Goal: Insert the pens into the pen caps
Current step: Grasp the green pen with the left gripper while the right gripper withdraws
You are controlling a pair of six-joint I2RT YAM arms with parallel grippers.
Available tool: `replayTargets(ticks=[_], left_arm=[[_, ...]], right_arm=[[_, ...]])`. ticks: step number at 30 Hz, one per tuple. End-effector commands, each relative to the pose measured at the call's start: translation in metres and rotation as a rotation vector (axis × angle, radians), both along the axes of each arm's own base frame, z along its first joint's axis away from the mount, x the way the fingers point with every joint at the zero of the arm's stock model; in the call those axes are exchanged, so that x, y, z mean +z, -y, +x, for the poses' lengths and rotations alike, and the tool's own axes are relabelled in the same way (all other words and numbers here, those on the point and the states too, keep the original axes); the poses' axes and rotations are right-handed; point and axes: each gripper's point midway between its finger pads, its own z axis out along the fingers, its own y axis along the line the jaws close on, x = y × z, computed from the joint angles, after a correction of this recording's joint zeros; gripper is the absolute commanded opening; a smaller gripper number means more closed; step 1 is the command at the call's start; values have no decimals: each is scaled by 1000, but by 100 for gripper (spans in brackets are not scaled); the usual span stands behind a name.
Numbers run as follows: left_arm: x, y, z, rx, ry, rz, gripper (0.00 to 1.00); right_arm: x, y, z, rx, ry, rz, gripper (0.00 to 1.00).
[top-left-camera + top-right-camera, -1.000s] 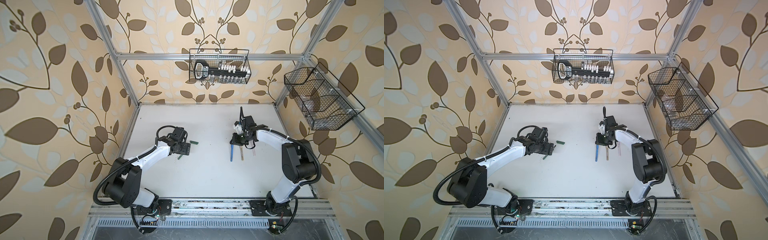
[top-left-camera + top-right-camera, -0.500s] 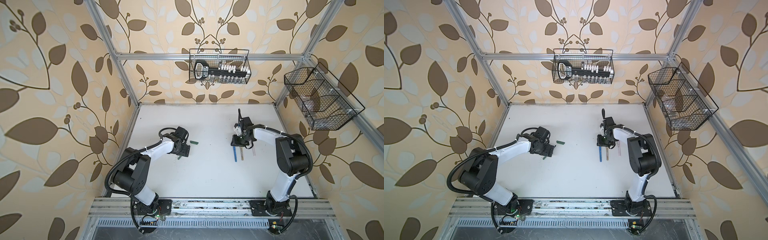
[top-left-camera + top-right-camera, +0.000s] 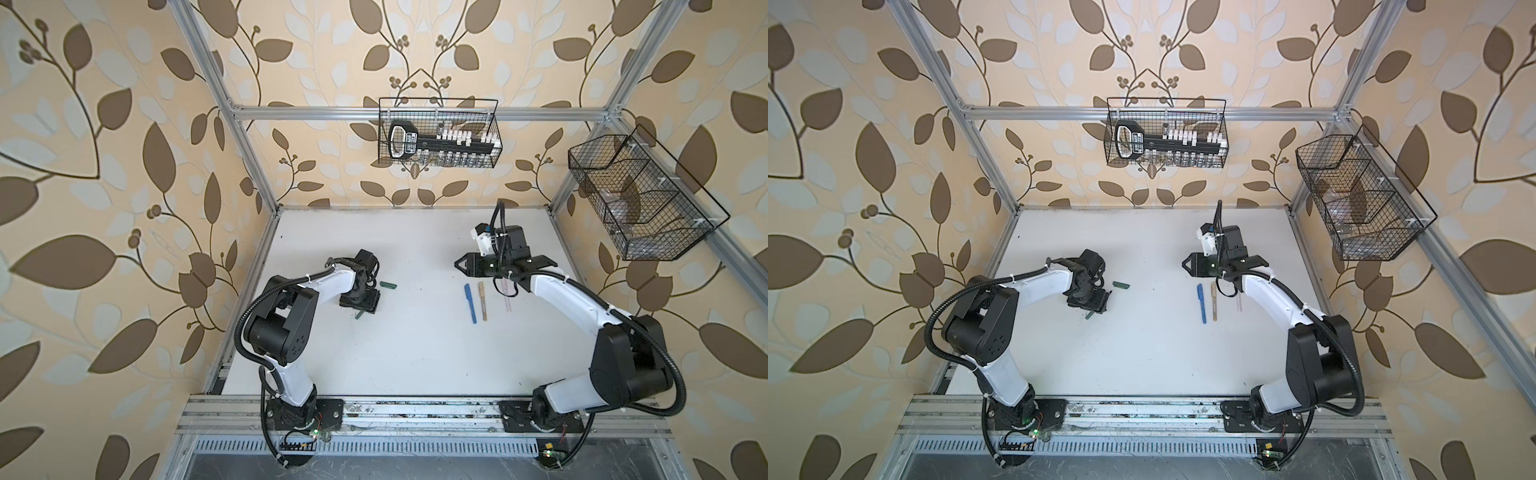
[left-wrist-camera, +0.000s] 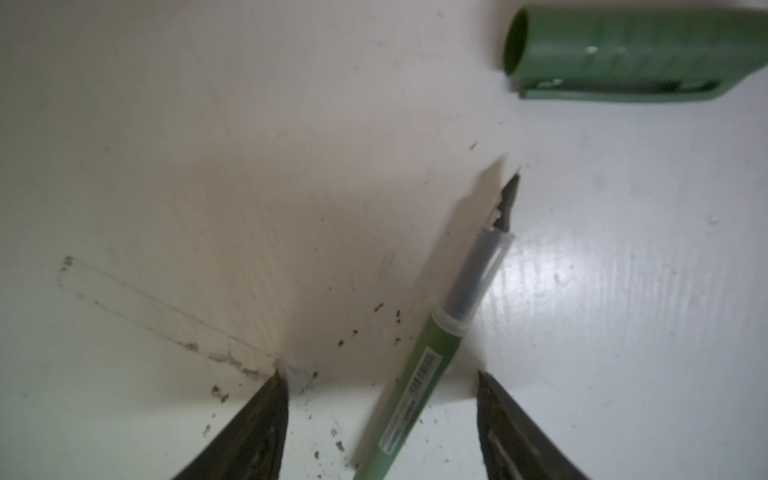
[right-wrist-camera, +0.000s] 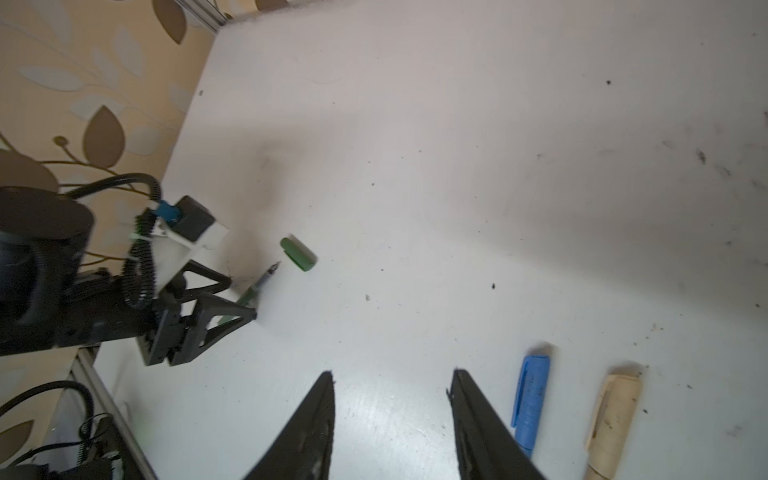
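Two claws: released, left claw (image 4: 379, 374) straddling slim green plastic pen (image 4: 415, 374), right claw (image 5: 392, 373) hovering empty.
Handling: likely light, rolling easily; gripping mid-barrel seems best.

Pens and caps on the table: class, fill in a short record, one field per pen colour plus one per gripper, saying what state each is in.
green pen: uncapped, tip bare
green cap: lying apart from its pen
blue pen: capped, lying flat
tan pen: capped, beside the blue pen
pink pen: partly hidden, cap unclear
left gripper: open, straddling the green pen
right gripper: open, empty
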Motion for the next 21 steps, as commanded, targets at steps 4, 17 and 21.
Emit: replayTargets(ticks=[4, 17, 21], left_arm=[[0, 3, -10, -12, -71, -21, 45], [-1, 9, -16, -30, -94, -53, 0], [20, 26, -7, -46, -21, -147, 0]], right_arm=[[48, -22, -17, 61, 123, 228, 48], [34, -28, -36, 26, 71, 197, 49], [13, -53, -46, 51, 31, 188, 50]])
